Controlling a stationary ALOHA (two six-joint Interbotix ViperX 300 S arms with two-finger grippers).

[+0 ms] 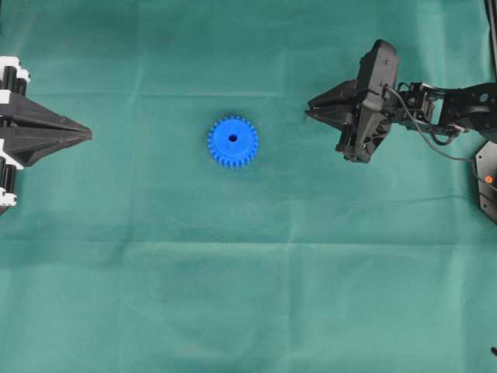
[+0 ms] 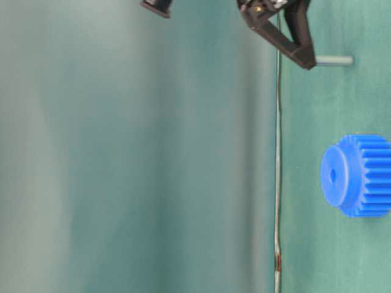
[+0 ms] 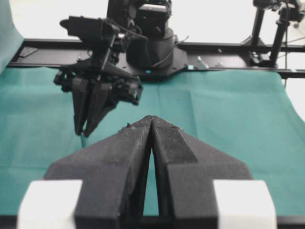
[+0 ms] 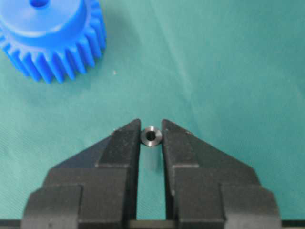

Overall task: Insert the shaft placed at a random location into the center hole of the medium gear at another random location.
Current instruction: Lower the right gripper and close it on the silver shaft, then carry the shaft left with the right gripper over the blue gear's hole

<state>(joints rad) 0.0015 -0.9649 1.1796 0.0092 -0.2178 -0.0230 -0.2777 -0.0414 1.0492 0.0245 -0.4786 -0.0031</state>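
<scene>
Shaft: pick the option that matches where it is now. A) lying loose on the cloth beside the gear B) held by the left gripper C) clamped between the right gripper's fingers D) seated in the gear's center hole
C: the right wrist view shows the shaft end-on between the fingers of the right gripper, while the medium gear sits apart with its center hole empty.

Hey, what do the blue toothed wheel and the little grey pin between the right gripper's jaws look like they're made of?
The blue toothed gear looks like moulded plastic: uniform bright colour, matte sheen. The small grey pin looks like metal, probably steel: silvery, with a shiny hollow-looking end. It sits clamped in the right gripper.
</scene>
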